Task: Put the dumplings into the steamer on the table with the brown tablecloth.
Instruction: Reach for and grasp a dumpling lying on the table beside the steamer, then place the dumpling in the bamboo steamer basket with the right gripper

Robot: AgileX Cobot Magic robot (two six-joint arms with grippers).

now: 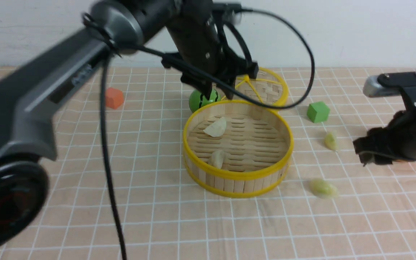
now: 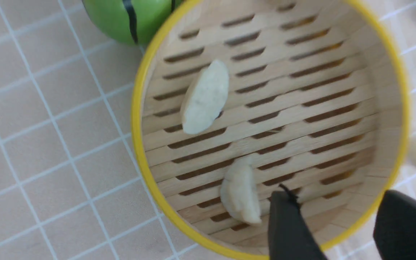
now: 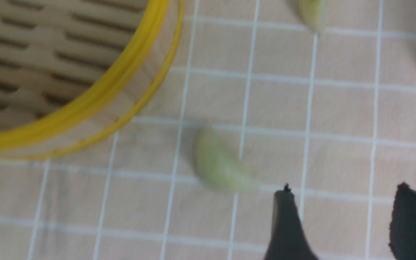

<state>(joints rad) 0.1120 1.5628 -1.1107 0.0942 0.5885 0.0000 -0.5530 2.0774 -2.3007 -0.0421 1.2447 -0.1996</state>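
Right gripper (image 3: pixel 344 187) is seen with jaws spread and nothing between them, held near a pale yellow-green crescent dumpling (image 3: pixel 222 166) lying on the tan grid-checked tablecloth (image 3: pixel 338 108), at roughly 4 o'clock of the round bamboo steamer with yellow rims (image 3: pixel 85 104). A second green dumpling (image 1: pixel 331 141) can be spotted at 3 o'clock. Two whitish-cream dumplings (image 2: pixel 205 97) are already tucked inside, under the left gripper (image 2: pixel 338 195), also spread empty. Light, soft and a bit slippery is guessed, so it's best pinched gently across the fat middle.

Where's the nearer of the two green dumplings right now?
In the front view, the nearer green dumpling lies on the tablecloth just right of the steamer, outside it, with the other green dumpling farther back.
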